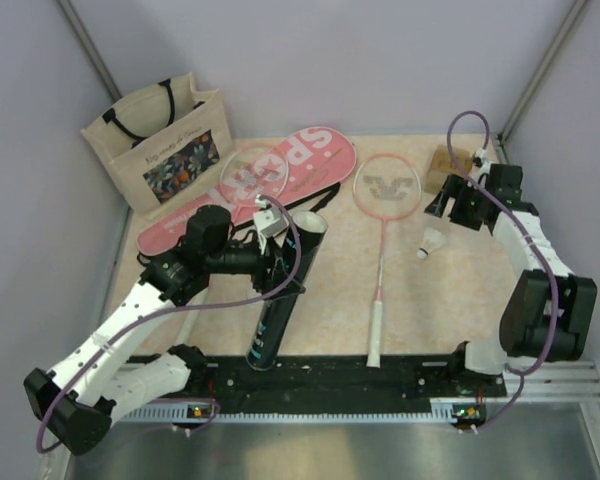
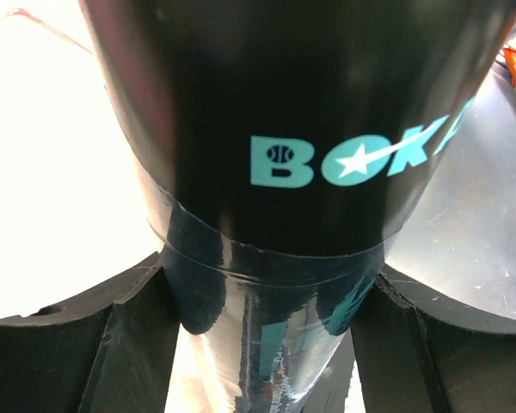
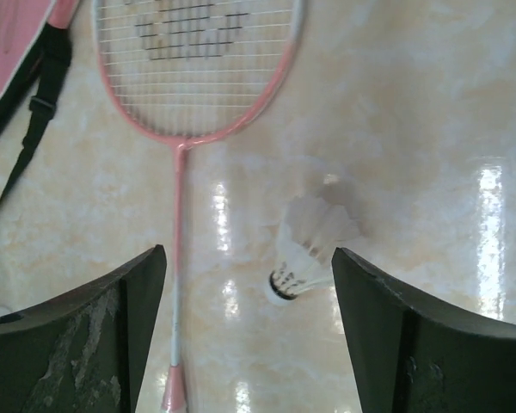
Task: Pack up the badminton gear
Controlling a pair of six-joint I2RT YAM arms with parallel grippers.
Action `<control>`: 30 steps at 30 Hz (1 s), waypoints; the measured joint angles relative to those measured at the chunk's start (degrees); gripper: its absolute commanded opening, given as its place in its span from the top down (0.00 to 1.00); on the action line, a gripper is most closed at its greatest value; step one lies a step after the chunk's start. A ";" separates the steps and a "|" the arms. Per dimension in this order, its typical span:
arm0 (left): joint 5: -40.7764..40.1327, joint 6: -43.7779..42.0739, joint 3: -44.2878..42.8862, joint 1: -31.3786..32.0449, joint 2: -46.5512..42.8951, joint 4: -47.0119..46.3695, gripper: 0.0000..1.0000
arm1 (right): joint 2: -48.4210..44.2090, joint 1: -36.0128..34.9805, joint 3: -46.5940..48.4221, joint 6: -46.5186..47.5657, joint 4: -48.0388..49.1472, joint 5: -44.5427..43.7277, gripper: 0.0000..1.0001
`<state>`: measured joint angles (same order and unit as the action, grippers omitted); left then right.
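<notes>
Two arms working: left fingers (image 2: 129,344) clamp the dark tube (image 1: 268,335); right fingers (image 3: 86,344) gape over the shuttlecock (image 3: 305,258), lower centre of frame. Next, I'd say, drop and pinch it.

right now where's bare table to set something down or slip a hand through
Two bare patches: between the dark tube and the shaft of the lone racket, and right of that shaft, on the near side of the shuttlecock. The far left is crowded: tote bag, pink cover and the second racket lying on it.
</notes>
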<state>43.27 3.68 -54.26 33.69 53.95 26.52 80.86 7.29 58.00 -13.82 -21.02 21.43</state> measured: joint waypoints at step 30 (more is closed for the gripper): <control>-6.88 -7.26 -2.97 6.21 8.46 4.68 0.62 | 28.37 4.59 19.54 20.15 -20.72 14.56 1.00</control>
<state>36.38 -3.57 -57.23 39.90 62.41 31.20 109.23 11.88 77.54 6.33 -41.74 35.99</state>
